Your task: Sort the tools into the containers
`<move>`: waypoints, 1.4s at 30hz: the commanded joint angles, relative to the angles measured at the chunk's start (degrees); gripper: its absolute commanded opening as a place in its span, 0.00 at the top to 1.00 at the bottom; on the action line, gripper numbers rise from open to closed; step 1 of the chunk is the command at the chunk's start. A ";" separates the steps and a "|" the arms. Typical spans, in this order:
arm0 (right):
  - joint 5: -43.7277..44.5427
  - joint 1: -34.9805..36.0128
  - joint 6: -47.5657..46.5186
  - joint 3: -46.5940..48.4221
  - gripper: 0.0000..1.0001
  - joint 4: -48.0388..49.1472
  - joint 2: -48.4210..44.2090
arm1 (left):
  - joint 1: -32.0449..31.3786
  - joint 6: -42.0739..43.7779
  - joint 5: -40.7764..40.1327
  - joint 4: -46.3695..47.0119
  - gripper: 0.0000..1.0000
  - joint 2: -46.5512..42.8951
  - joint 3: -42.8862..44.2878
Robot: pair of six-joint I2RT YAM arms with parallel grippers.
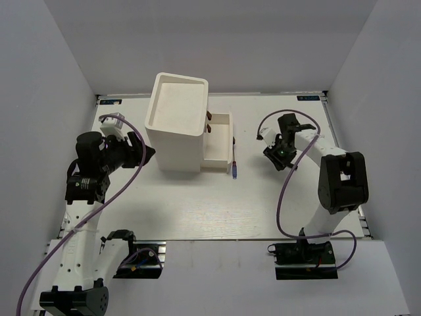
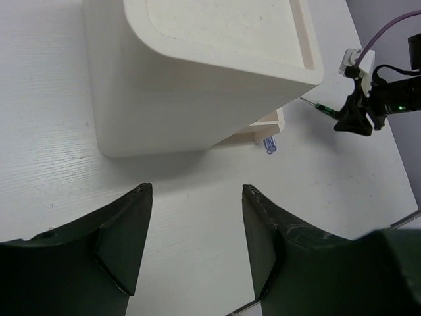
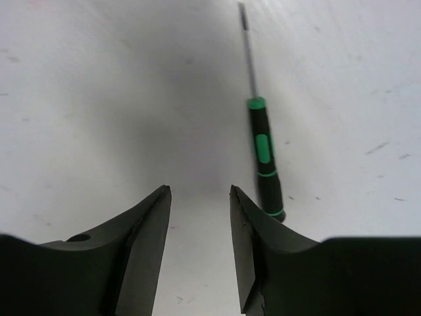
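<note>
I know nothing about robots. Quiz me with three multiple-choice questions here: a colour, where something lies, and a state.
1. The big box is: A white, B red, C black.
2. The green screwdriver lies: A on the box, B on the table beside the right hand, C on the floor.
3. The right hand is: A shut on a tool, B open and empty, C out of view.
Answers: A, its walls are white; B, it rests on the table right of the fingers; B, its fingers stand apart, holding nothing.
</note>
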 commanded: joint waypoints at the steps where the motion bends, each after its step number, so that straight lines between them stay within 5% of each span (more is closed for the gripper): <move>1: 6.84 -1.14 -2.22 4.48 0.52 1.65 2.98 | -0.28 -0.18 1.35 0.88 0.33 -0.58 -0.53; 10: 7.39 -3.68 -7.58 14.57 0.45 1.56 10.54 | -0.28 -0.18 1.35 0.88 0.33 -0.58 -1.59; 17: -2.27 -5.79 -11.00 29.09 0.47 -15.92 23.20 | -0.28 -0.71 0.83 0.88 0.33 -0.58 -0.37; 34: -1.14 -6.94 -14.17 24.55 0.51 -14.97 23.38 | -0.28 -1.23 0.83 1.59 0.33 -0.05 -1.42; 40: 3.60 -5.88 -12.24 7.37 0.71 -3.73 16.88 | -0.28 -1.23 0.83 2.11 0.33 -0.05 -1.42; 42: 4.84 -5.97 -10.58 4.42 0.89 0.58 15.13 | -0.28 -1.23 0.83 2.11 0.33 0.56 -1.42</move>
